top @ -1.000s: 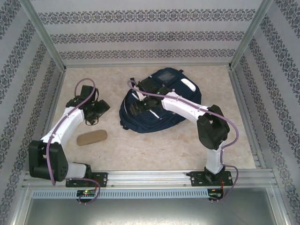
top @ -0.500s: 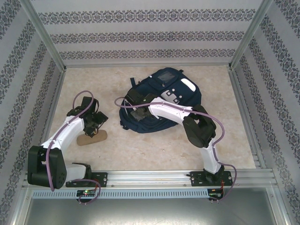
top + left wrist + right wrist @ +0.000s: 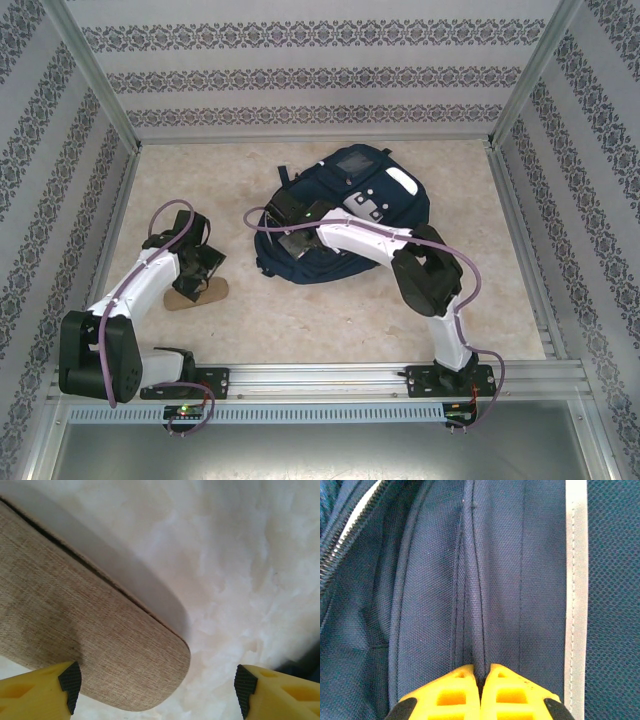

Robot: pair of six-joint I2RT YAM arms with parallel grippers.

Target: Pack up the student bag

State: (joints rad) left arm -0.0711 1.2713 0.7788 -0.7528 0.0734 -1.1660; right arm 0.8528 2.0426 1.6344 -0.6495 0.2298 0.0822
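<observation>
Both arm bases sit on the rail (image 3: pixel 320 378) at the near edge. Left gripper (image 3: pixel 200 268) is low over the near-left part of the table (image 3: pixel 300 320), fingers spread wide above the right end of a tan fabric case (image 3: pixel 212 292). Its wrist camera puts one fingertip over the case and the other over bare tabletop, contact unclear. Right arm reaches left and far across the student bag (image 3: pixel 400 205), which lies flat centre-far on the table, right of the case and apart from it. Right gripper (image 3: pixel 292 240) is on the bag's left side, fingers pressed together and pinching a raised navy seam (image 3: pixel 477 605), zip (image 3: pixel 340 545) to one side, white stripe (image 3: pixel 575 580) to the other
</observation>
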